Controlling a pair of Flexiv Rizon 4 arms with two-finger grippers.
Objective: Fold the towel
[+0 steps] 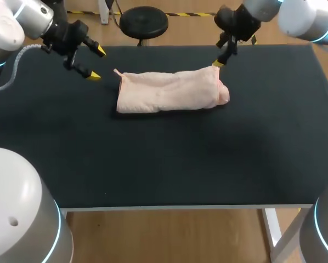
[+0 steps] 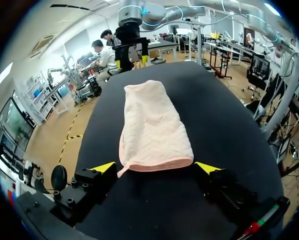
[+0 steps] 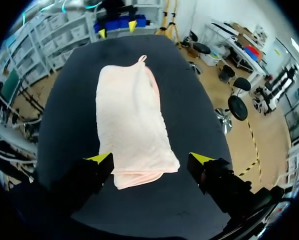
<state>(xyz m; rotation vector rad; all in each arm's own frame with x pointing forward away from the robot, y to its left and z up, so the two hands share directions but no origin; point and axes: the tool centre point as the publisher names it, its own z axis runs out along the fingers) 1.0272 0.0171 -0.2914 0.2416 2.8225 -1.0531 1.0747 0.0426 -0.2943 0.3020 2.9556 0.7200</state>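
Currently: one pink towel [image 1: 167, 91], folded long, upper centre of frame on black table [image 1: 153, 159]; left gripper [image 1: 97, 63], upper left, fingers spread, empty; right gripper [image 3: 150, 158], fingers spread, above towel's end, empty.

Raised and facing each other, left end effector [image 2: 156, 167] and right end effector [image 3: 150, 158], fingers [image 2: 104, 167] spread wide

Table [image 1: 169, 164]: wide, rectangular, with a dark matte top.
Edge [image 1: 180, 207]: pale strip along the near side.
Leg [image 1: 272, 230]: white, under the near right corner.
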